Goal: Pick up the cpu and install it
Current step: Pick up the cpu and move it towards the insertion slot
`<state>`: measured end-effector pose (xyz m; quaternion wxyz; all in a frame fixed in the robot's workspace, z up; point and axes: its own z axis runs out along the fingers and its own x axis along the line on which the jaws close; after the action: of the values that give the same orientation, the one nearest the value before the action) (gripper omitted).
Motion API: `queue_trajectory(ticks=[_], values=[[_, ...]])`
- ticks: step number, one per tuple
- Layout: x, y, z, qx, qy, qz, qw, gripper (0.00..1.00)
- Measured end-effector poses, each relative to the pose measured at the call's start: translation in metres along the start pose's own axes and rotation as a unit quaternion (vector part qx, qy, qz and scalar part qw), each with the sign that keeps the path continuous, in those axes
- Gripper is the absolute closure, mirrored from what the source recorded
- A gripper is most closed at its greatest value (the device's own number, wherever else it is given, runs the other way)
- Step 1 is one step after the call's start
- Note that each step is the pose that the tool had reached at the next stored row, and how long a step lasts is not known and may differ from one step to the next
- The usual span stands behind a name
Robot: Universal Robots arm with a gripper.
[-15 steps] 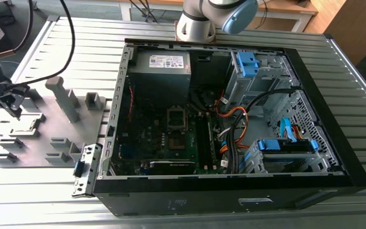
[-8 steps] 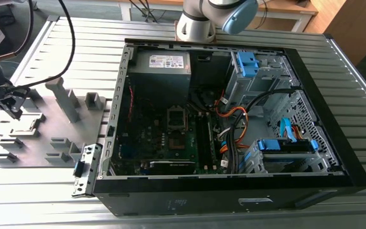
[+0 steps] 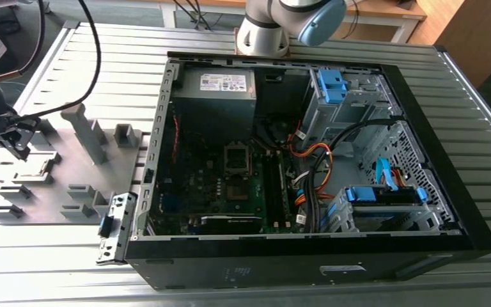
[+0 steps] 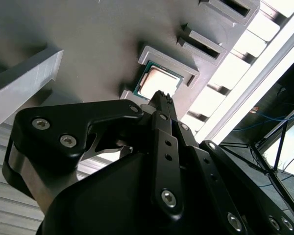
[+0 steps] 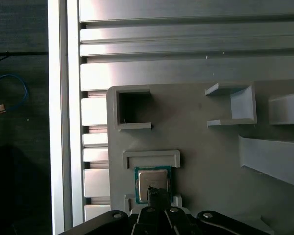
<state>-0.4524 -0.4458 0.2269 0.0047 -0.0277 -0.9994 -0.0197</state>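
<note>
pick-up step: i'm hovering my gripper over the cpu, jaws seemingly together; chip lying unlifted in the tray nest.

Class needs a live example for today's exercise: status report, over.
Pincer tip poised right over cpu. Cpu lies flat in its grey tray recess, not lifted. Nothing in the way.

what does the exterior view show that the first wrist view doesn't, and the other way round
Exterior view: the open computer case with its motherboard, and the arm's base behind it. First wrist view: the cpu lying in its tray nest, seen close, with the gripper tip over it. Both: the grey tray on the slatted table.
</note>
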Motion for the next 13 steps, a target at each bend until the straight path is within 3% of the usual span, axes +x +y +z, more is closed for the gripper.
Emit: queue_trajectory(ticks=[4, 10, 13], values=[[0.0000, -0.0001, 0.0022, -0.0001, -0.0003, 0.000, 1.00000, 0.89], [-0.0001, -0.0005, 0.0129, 0.0000, -0.0001, 0.000, 1.00000, 0.89], [-0.0001, -0.0006, 0.0160, -0.0028, -0.0004, 0.000, 1.00000, 0.89]])
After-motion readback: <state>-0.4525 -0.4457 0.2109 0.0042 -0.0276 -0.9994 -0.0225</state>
